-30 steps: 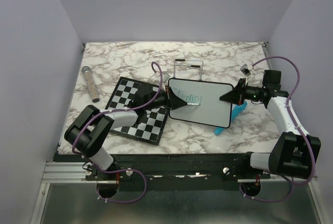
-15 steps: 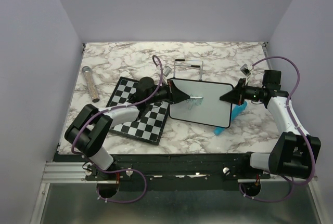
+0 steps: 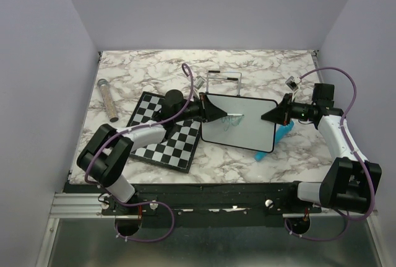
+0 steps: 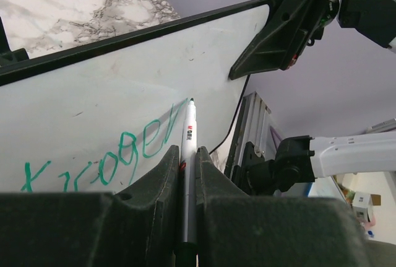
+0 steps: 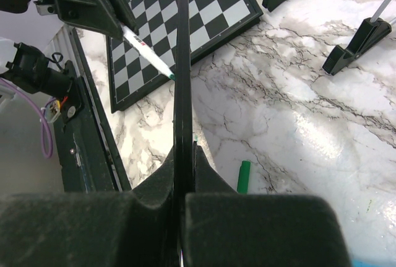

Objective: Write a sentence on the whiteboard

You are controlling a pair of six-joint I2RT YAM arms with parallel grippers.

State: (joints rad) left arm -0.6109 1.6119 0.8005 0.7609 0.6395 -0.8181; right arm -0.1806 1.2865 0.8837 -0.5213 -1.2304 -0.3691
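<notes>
The whiteboard [image 3: 247, 129] is held tilted up above the table. My right gripper [image 3: 267, 117] is shut on its right edge, seen edge-on in the right wrist view [image 5: 183, 62] between my right gripper's [image 5: 184, 149] jaws. My left gripper [image 3: 216, 113] is shut on a white marker [image 3: 234, 116]. In the left wrist view the marker [image 4: 189, 137] sticks out from my left gripper [image 4: 187, 150], and its tip touches the whiteboard [image 4: 124, 75] just right of the sentence [image 4: 105, 161], one teal line reading about "Kroger".
A chessboard [image 3: 164, 132] lies under my left arm. A glittery tube [image 3: 107, 100] lies at the far left. A wire stand [image 3: 223, 81] is behind the board and a blue holder [image 3: 279, 135] beside it. A green marker cap [image 5: 245, 176] lies on the table.
My left gripper has moved up and to the right across the board, carrying the marker tip along the writing line. The right arm and the board have held still.
</notes>
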